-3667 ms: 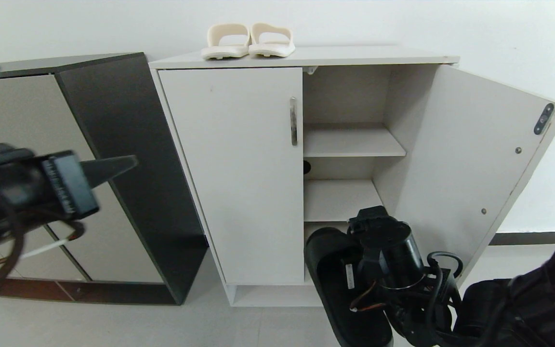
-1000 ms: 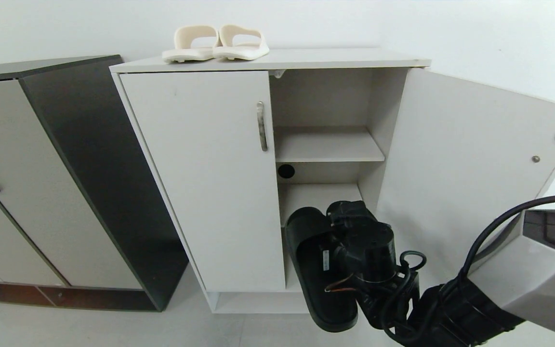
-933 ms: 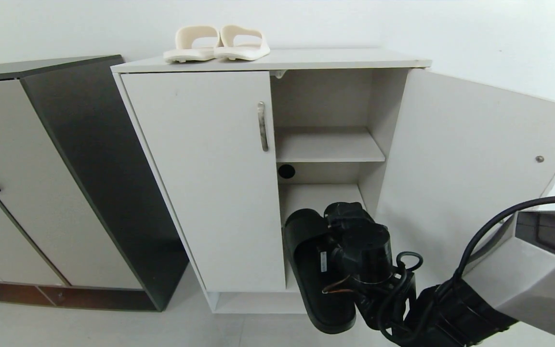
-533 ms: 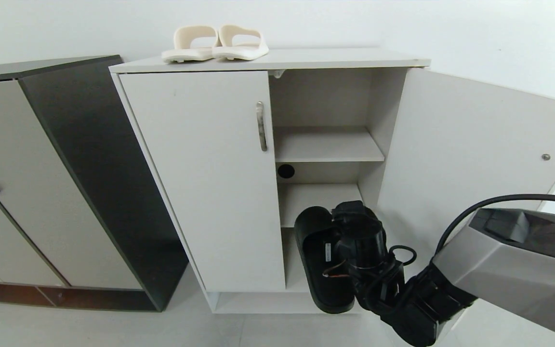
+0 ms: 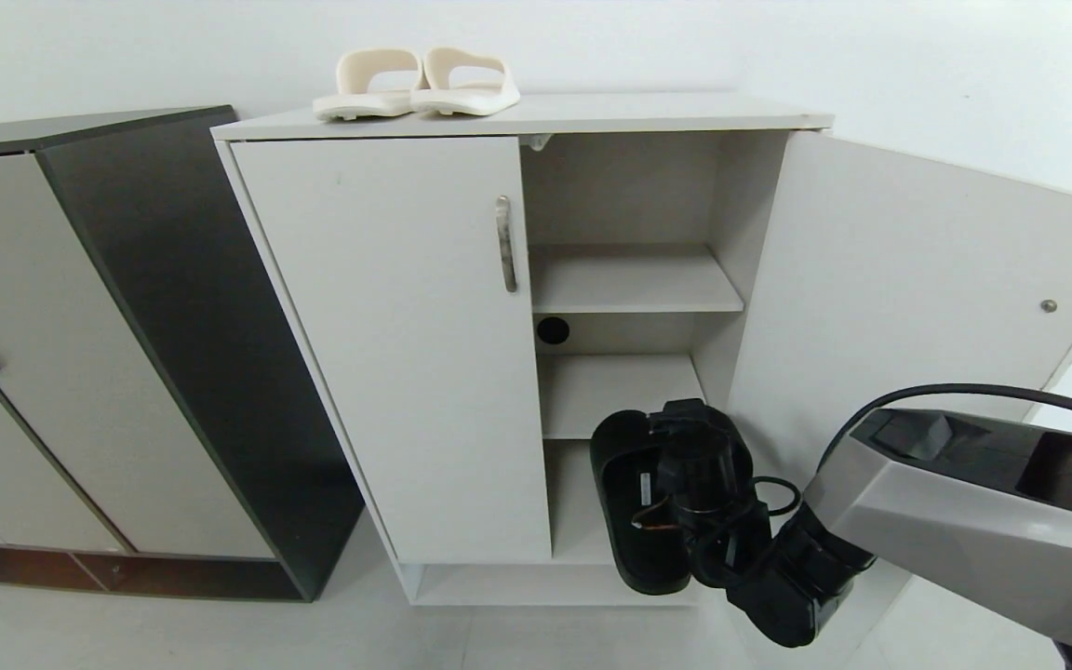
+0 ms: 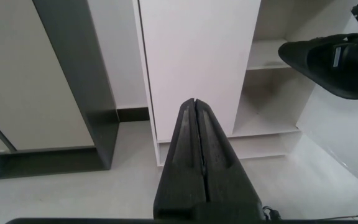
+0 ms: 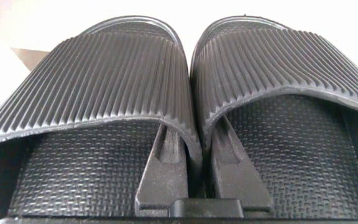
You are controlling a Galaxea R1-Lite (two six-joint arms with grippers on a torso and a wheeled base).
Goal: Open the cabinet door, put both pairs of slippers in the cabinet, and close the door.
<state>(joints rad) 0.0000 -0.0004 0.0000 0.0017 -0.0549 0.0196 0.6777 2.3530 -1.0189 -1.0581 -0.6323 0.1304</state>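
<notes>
**Left of the white cabinet.** A dark cabinet (image 5: 192, 326) stood a gap away from the white cabinet's (image 5: 536, 116) left side. My left gripper (image 6: 194, 109) hung low in front of the white cabinet's closed left door (image 5: 396, 344). Its fingers were pressed together and held nothing.

**On top of the white cabinet.** The cream slippers (image 5: 417, 84) lay side by side above the closed door, not yet stowed.

**At the white cabinet's open right half.** The black slippers (image 5: 634, 502) hung at the mouth of the lowest compartment, below the middle shelf (image 5: 615, 391). My right gripper (image 7: 196, 155) held them. One finger sat inside each slipper under its ribbed strap, and the two pinched the adjoining inner walls together. The open right door (image 5: 880, 298) stood swung wide, just beside the arm.

**Handling, in my judgement.**
- The pair looked light, soft and flexible.
- The moulded texture should resist slipping.
- Held by the inner walls alone, the free ends may sag or splay.
- The cream pair would take the same hold.

**Not verifiable.**
- The fingertips (image 7: 166, 134) ran out of sight under the straps.
- From the head camera, the near slipper and the wrist hid the far one.
- I could not tell whether the toes had crossed the white cabinet's front edge.
- The space behind the closed door was unseen.
</notes>
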